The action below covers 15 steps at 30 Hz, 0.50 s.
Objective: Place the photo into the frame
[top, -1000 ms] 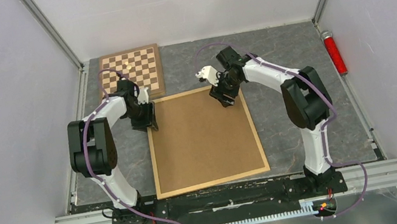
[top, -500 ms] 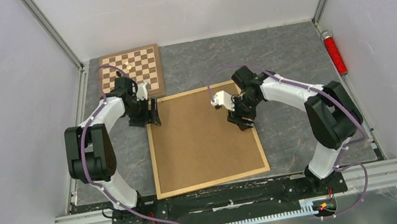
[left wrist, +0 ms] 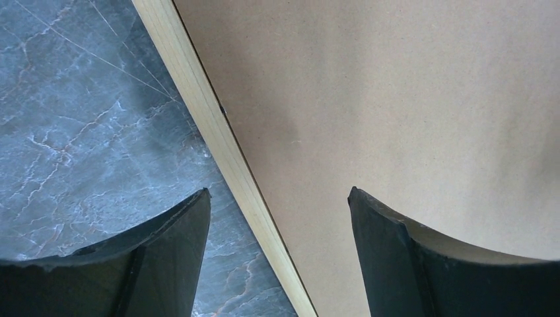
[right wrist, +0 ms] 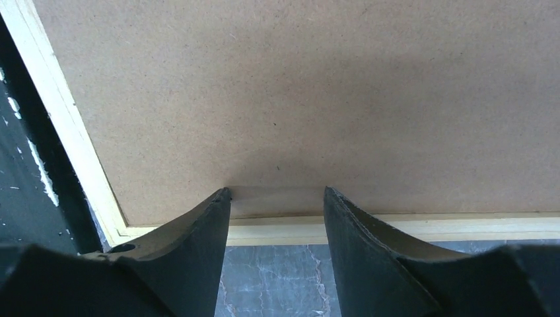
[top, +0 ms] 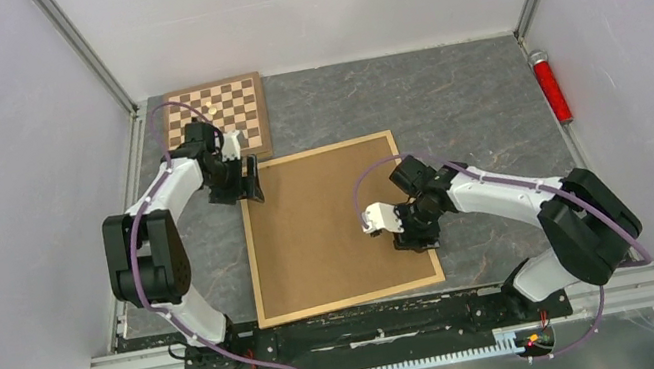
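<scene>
The frame (top: 354, 301) lies flat, back side up, at the near edge of the grey marbled table (top: 478, 87), its long axis running away from the arm bases and skewed a little, with a brown backing board (top: 325, 225) filling the whole opening inside its narrow light-wood border. The photo shows in none of the views; whether it sits under the board cannot be told. The left gripper (top: 249, 184) is at the frame's far-left corner, its jaws wide apart and holding nothing; in its wrist view the left gripper (left wrist: 277, 193) straddles the left rail, one finger over the table and the other over the board. The right gripper (top: 416, 236) is at the right rail toward the near end, tips down at the inner edge of the border. From the wrist camera the right gripper (right wrist: 276, 191) has its jaws apart, with a pale strip (right wrist: 277, 201) at the board's edge between them; it is not clear whether they touch it. The coming move probably turns on that edge: it lies directly under the right gripper, so that arm is better placed to work the board there. Further out, a chessboard (top: 219, 112) lies just beyond the far-left corner, and a red cylinder (top: 550, 89) lies well apart at the table's right side.
</scene>
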### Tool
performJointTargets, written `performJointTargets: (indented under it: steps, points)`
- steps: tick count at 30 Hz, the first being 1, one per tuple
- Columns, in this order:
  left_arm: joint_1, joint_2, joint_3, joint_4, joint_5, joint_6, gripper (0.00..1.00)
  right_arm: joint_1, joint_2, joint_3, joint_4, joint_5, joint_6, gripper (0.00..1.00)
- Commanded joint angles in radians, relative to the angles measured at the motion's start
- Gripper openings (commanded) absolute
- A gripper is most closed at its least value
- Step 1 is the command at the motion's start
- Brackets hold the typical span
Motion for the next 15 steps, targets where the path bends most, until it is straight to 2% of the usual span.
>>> performJointTargets:
  steps: [1,15]
  points:
    - [-0.003,-0.066,0.044,-0.025,0.011,-0.004,0.82,0.021,0.049,-0.068,0.072,0.086,-0.028,0.56]
    - [-0.011,-0.079,0.011,-0.044,0.048,0.041,0.83,0.096,0.184,-0.110,0.116,0.168,0.012,0.54]
